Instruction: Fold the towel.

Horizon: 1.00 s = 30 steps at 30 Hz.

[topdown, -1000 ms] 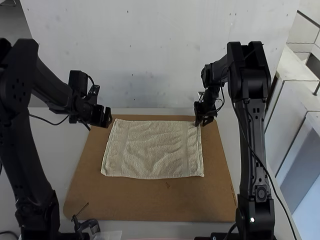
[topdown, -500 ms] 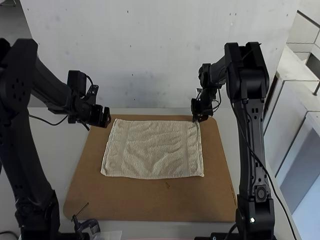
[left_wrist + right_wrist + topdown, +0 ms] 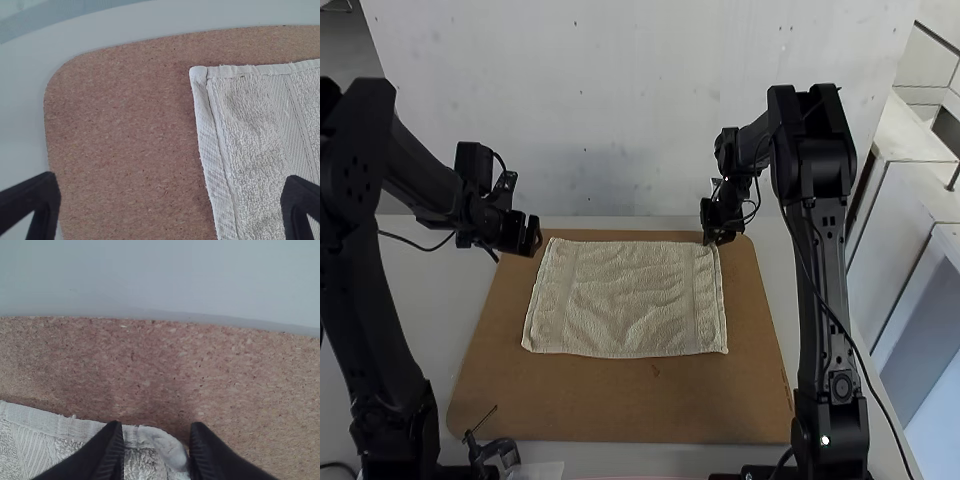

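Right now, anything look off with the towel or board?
Nothing stands out: the towel lies spread on the brown board, lightly rippled. Its far right corner is slightly puckered between the fingers of the right hand.

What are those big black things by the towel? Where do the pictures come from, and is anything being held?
They are two robot arms, a left one and a right one. The high picture comes from a camera above and behind them. The other two come from little cameras on the arms' wrists.

A pale towel lies spread on a brown board.

Each arm ends in a pincer with two black fingers. The left pincer is wide open and holds nothing. The right pincer has its fingers apart around a towel corner, but it doesn't look squeezed tight.
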### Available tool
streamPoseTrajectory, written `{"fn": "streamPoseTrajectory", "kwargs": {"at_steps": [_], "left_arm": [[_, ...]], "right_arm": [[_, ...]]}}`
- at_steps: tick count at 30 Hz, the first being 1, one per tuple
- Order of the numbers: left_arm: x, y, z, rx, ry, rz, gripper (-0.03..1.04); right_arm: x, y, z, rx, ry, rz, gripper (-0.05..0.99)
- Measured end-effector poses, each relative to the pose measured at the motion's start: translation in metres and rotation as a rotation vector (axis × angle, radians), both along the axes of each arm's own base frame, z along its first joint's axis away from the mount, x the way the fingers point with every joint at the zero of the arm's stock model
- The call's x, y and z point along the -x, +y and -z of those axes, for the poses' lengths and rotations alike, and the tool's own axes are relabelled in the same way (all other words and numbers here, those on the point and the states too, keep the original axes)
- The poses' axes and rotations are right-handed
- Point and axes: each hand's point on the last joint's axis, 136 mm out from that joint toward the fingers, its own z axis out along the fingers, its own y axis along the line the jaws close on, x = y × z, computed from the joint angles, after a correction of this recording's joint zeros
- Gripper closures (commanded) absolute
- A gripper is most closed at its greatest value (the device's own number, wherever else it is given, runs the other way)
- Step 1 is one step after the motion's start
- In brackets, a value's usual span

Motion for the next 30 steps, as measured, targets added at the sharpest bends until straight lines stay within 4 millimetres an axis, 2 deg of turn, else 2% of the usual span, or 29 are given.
{"fn": "streamPoseTrajectory", "kwargs": {"at_steps": [2,16,24,30], "left_arm": [[0.003,0.000,0.003,0.000,0.008,0.000,0.03],[0.004,0.000,0.004,0.000,0.012,0.000,0.03],[0.004,0.000,0.004,0.000,0.008,0.000,0.03],[0.004,0.000,0.004,0.000,0.009,0.001,0.03]], "right_arm": [[0.001,0.000,0.000,0.002,0.006,-0.006,0.64],[0.003,-0.003,0.000,-0.003,0.005,-0.045,0.63],[0.015,-0.015,-0.001,-0.012,0.041,-0.024,0.63],[0.017,-0.017,-0.001,-0.012,0.034,-0.020,0.64]]}}
